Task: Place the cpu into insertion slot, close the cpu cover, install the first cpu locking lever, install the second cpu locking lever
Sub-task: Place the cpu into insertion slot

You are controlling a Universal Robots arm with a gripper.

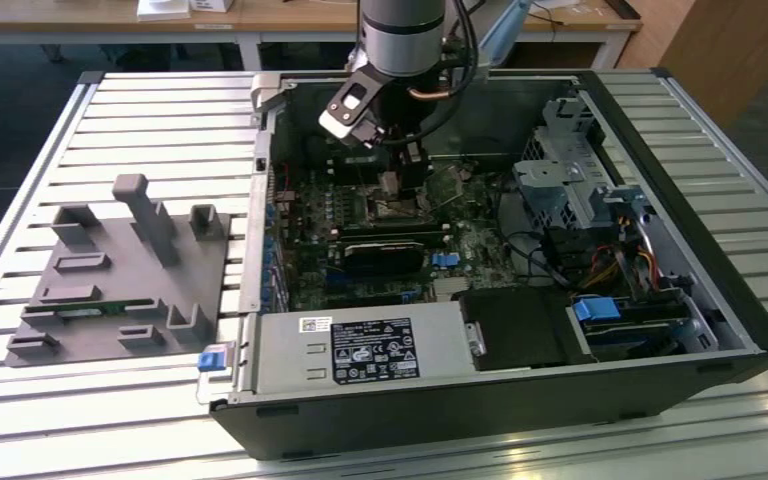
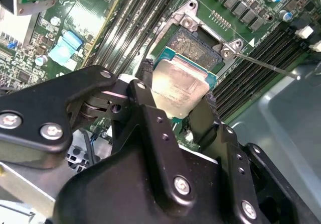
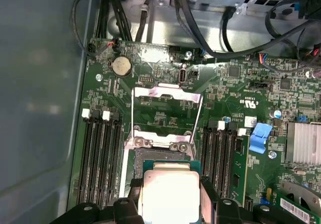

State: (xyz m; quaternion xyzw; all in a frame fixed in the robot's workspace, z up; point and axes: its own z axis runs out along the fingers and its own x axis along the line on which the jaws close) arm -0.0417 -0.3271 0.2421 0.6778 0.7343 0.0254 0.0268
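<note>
Progress stands at the first step: we see the gripper (image 2: 175,96) clamped on the cpu (image 2: 181,86), holding it just over the insertion slot (image 2: 196,45), which is empty, its contacts bare. The cpu cover (image 3: 168,88) stands open and a locking lever (image 2: 261,63) juts free, so we judge closing and both levers undone. In the exterior view the open computer case (image 1: 518,400) holds the motherboard (image 1: 357,280), socket toward eleven o'clock.
</note>
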